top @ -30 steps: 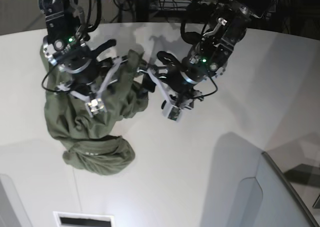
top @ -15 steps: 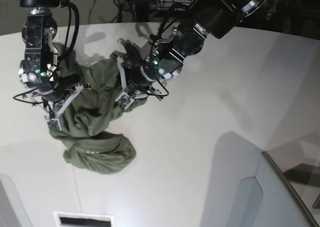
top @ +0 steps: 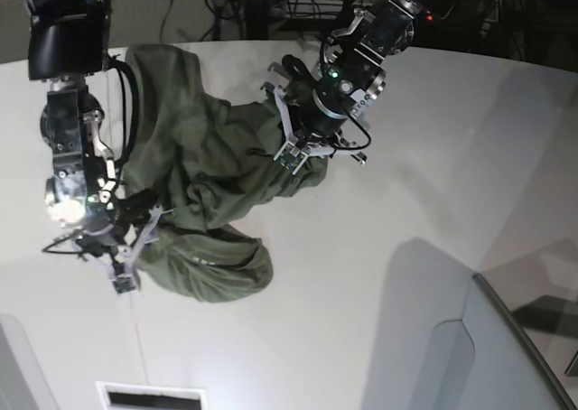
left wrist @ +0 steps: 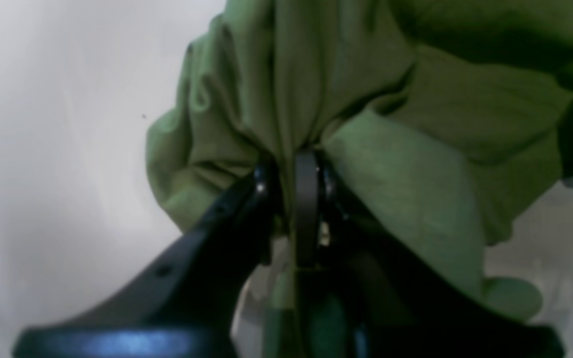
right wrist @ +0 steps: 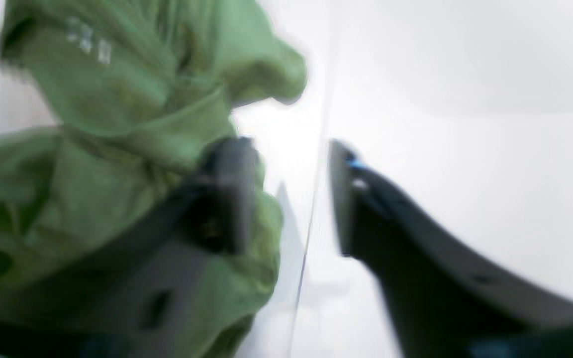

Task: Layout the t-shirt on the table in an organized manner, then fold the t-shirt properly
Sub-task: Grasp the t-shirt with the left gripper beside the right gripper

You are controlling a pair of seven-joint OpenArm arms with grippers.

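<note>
The t-shirt lies crumpled on the left half of the table, bunched from the far edge toward a near-left roll. The left pincer is pressed together on a gathered fold at the shirt's right side. The right pincer stands spread at the near-left edge, one finger against the cloth, the other over bare table.

The olive-green t-shirt lies crumpled across the upper left of the base view on the white worktop, one bunched fold lifted at upper centre, a rounded wad at lower left.
</note>
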